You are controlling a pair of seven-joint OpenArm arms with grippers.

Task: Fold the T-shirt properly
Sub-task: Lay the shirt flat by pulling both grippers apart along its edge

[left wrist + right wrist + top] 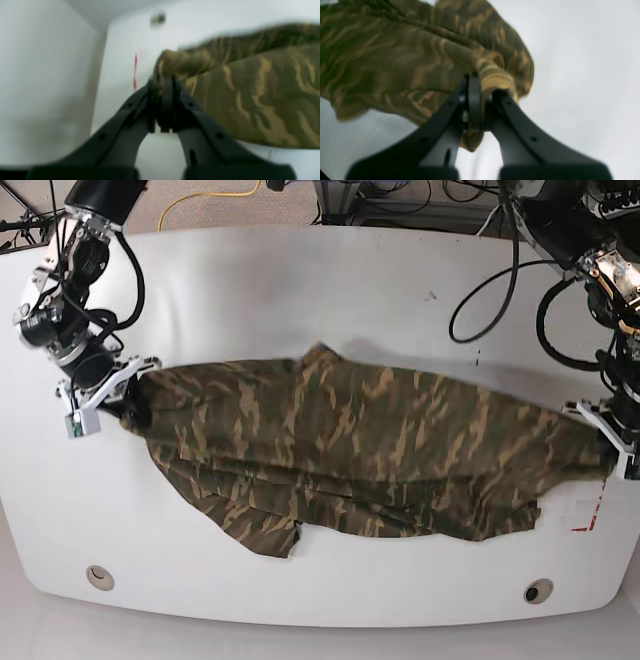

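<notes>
Across the white bench, stretching the camouflage T-shirt lengthwise, raised at both ends and sagging between. Clamping one end in the left tool, the opposite end in the right tool. Running the long axis straight from tool to tool, the left arm nearer the front edge. No readable label showing.

Left gripper jaws clamped shut, right gripper jaws clamped shut, arms spread wide apart

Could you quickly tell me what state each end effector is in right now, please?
Left end effector: closed, pinching one end of the T-shirt.
Right end effector: closed, pinching the shirt's other end.
</notes>
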